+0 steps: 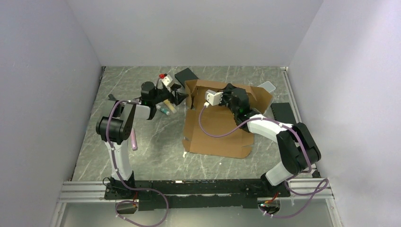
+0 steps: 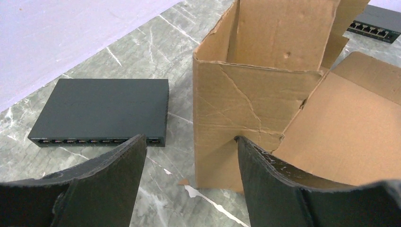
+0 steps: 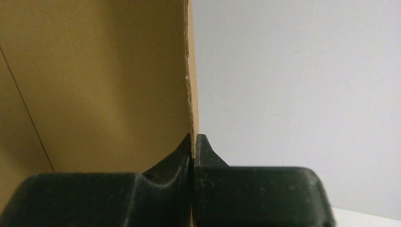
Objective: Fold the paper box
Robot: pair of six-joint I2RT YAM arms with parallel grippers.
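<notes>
Lying centre-right on grey veined surface (image 1: 151,156), between pale lilac walls (image 1: 198,28): paper box (image 1: 217,130), far flaps raised; left fingers (image 2: 108,184) spread wide, facing its corner, near black slab (image 2: 99,111); right fingers (image 3: 170,165) pinched on an upright flap edge.

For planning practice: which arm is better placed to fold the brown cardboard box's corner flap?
Likely left: the open left gripper faces a flap of the brown cardboard box; the right gripper grips its wall.

1 paper box (image 1: 217,130), 2 black slabs (image 1: 185,74) (image 1: 283,111), 1 whitish container (image 1: 267,86), and perhaps 4 small items (image 1: 166,109).
</notes>
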